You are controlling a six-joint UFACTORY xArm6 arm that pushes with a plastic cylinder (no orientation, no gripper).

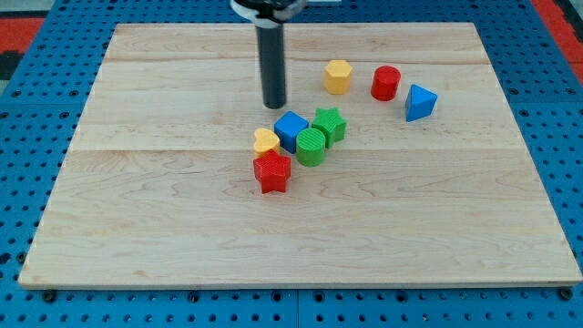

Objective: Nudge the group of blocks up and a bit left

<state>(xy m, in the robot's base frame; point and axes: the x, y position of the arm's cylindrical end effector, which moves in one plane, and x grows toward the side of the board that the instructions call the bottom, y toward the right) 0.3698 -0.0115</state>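
My tip (pixel 274 104) rests on the board, rod upright (dark, straight).

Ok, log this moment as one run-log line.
tip: above group, no contact | group: blue cube, green star, green cylinder, yellow block, red star | nudge: not started

The worktop (pixel 164 228) is pale wood with faint grain and lengthwise plank seams, lying on a blue pegboard (pixel 36 182) dotted with dark holes. The rod is dark grey to black down to my tip (pixel 274 106). The blocks are a red star (pixel 271 171), green cylinder (pixel 311 146), green star (pixel 329 124), blue cube (pixel 291 130), small yellow block (pixel 266 140), yellow hexagon (pixel 338 76), red cylinder (pixel 385 83) and blue triangle (pixel 419 102).
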